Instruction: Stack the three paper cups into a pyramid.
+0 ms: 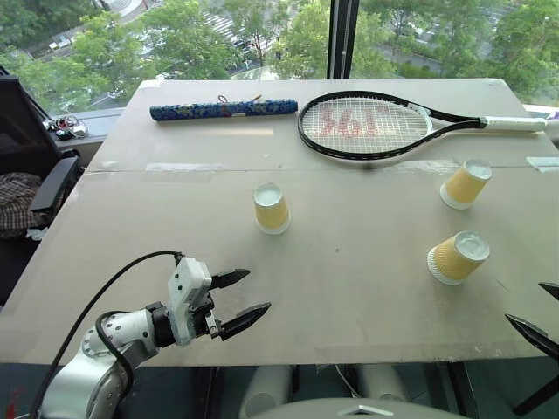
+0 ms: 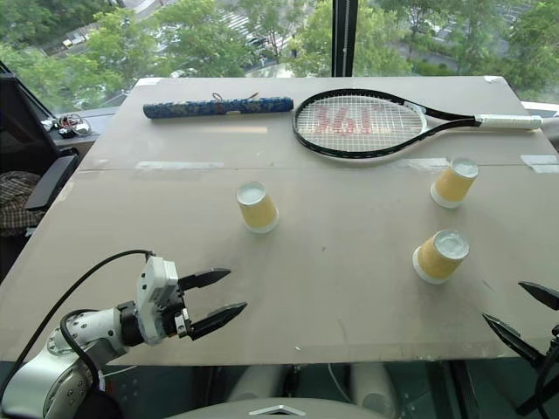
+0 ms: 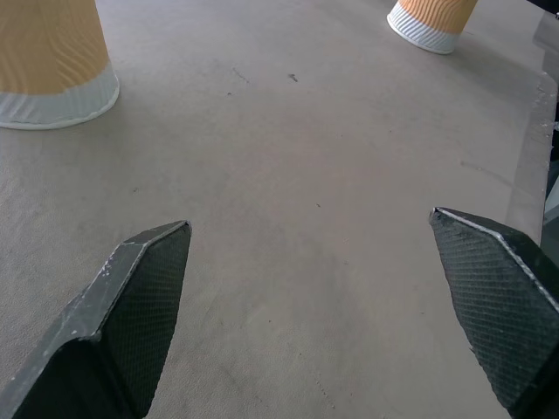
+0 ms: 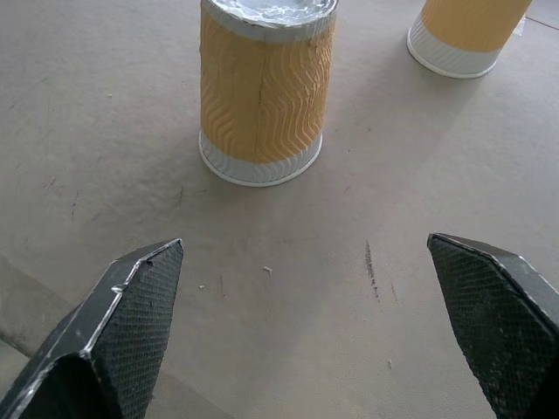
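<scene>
Three yellow paper cups stand upside down and apart on the tan table. One cup is near the middle, one at the far right, and one at the near right. No pyramid stands. My left gripper hovers open over the table's near left, short of the middle cup, with nothing between its fingers. At the near right edge my right gripper is open and empty, facing the near right cup.
A tennis racket lies across the far side of the table, its handle to the right. A long blue patterned roll lies at the far left. A dark chair stands beside the table's left edge.
</scene>
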